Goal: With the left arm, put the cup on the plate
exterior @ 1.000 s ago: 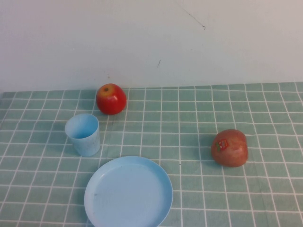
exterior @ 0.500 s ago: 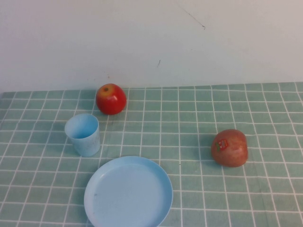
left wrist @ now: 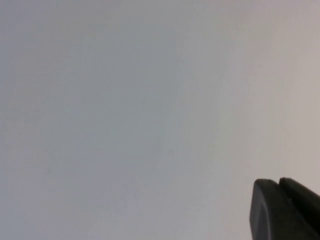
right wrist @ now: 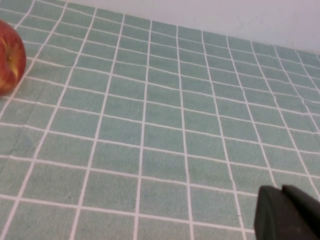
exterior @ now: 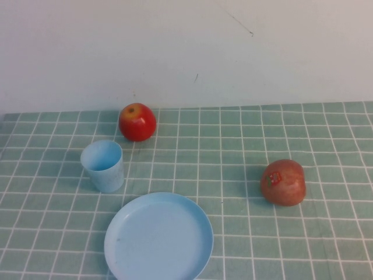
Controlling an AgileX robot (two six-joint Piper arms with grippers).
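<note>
The light blue cup stands upright on the green checked cloth, left of centre. The light blue plate lies flat just in front of it and to its right, a small gap apart. Neither arm shows in the high view. In the left wrist view, my left gripper faces a bare pale wall; its two black fingertips press together, holding nothing. In the right wrist view, my right gripper hangs over the cloth, fingertips together and empty. Cup and plate are out of both wrist views.
A red apple sits behind the cup near the wall. A second, duller red apple with a sticker sits at the right; an apple also shows at the edge of the right wrist view. A white wall bounds the table's far side.
</note>
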